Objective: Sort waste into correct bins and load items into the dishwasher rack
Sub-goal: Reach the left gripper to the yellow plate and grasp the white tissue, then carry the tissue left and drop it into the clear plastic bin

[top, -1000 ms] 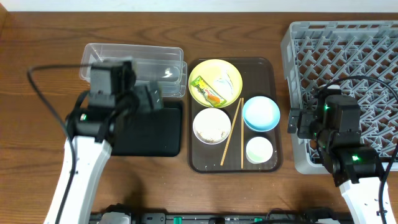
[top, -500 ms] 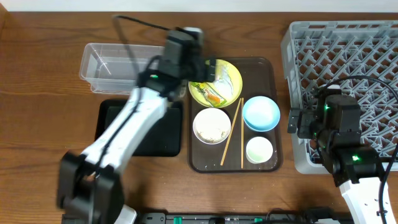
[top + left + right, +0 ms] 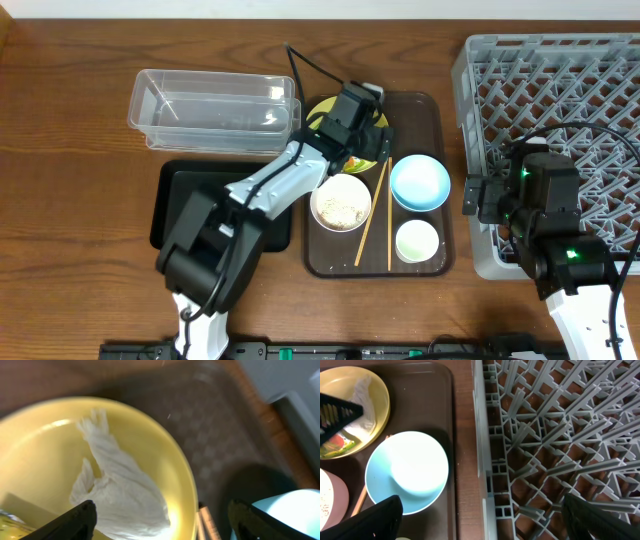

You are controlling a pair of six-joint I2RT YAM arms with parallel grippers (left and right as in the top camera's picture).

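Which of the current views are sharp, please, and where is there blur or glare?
Overhead: sharp and evenly lit, small highlights on the clear tub. Left wrist: soft throughout, the yellow plate blurry. Right wrist: crisp on the rack and the light-blue bowl.

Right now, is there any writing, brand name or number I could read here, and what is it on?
No text here can be read.
The wrapper on the plate has coloured print, but it is too small and blurred to make out any word.
Nothing else in view shows lettering.
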